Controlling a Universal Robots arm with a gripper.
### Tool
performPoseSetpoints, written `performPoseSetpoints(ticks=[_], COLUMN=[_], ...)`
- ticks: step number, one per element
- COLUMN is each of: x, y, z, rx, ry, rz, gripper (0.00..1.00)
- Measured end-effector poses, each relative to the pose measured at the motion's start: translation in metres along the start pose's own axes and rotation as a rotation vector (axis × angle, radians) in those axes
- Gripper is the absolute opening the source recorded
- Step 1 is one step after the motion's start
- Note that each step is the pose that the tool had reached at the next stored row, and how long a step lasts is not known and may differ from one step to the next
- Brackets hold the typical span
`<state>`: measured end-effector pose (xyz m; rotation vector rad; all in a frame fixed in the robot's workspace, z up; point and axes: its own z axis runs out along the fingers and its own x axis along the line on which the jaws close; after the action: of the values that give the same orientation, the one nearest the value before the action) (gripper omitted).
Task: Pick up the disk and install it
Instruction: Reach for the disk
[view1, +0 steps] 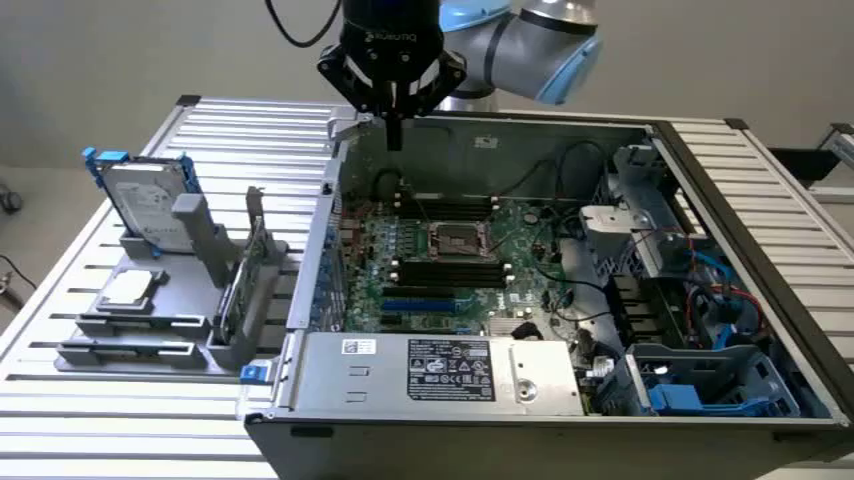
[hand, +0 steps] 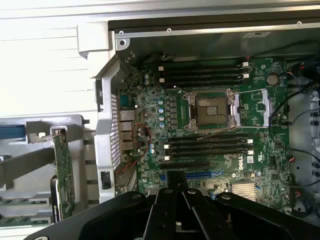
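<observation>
Claw (view1: 395, 130): mine, shut, holding nothing; top centre of the exterior view, above the upper left corner of the open case (view1: 534, 125).
Motherboard (view1: 454, 260): inside the case, below me.
Disk (view1: 140, 200): upright in the grey rack (view1: 180, 300) on the tabletop (view1: 80, 420), exterior view's left, well apart from me.
</observation>
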<state>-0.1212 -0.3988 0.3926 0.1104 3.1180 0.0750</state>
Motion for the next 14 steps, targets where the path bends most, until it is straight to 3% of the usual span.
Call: performPoseSetpoints(ticks=[11, 14], x=[0.0, 0.0055], y=[0.0001, 0.0095], z=[0.0, 0.0004], rx=[0.0001, 0.0005], ry=[0.0001, -0.0001], rz=[0.0, 0.0], gripper=[0.11, 0.11])
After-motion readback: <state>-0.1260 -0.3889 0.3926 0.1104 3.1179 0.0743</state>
